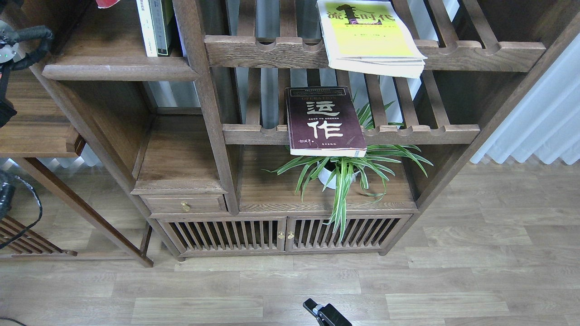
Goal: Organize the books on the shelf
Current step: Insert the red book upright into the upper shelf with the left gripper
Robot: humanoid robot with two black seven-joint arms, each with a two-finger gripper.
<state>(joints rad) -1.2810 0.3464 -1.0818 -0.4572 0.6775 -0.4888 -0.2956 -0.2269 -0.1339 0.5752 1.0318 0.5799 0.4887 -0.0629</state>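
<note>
The yellow-green book [369, 31] lies flat on the upper slatted rack, overhanging its front rail. The dark maroon book [324, 120] lies flat on the lower slatted rack, also overhanging. A small red sliver [106, 2], probably the red book, shows at the top edge above the solid dark-brown shelf [120, 68]. My left arm [22, 38] enters at the far left with black cables; its gripper is out of view. My right gripper [322, 313] is a small dark shape at the bottom edge, low over the floor, far from the books.
Thin white-spined and dark-green-spined volumes [154, 27] stand upright on the solid shelf, against the post. A potted spider plant [344, 174] sits under the maroon book. A drawer [183, 204] and slatted cabinet doors [285, 233] are below. A curtain [539, 117] hangs at the right.
</note>
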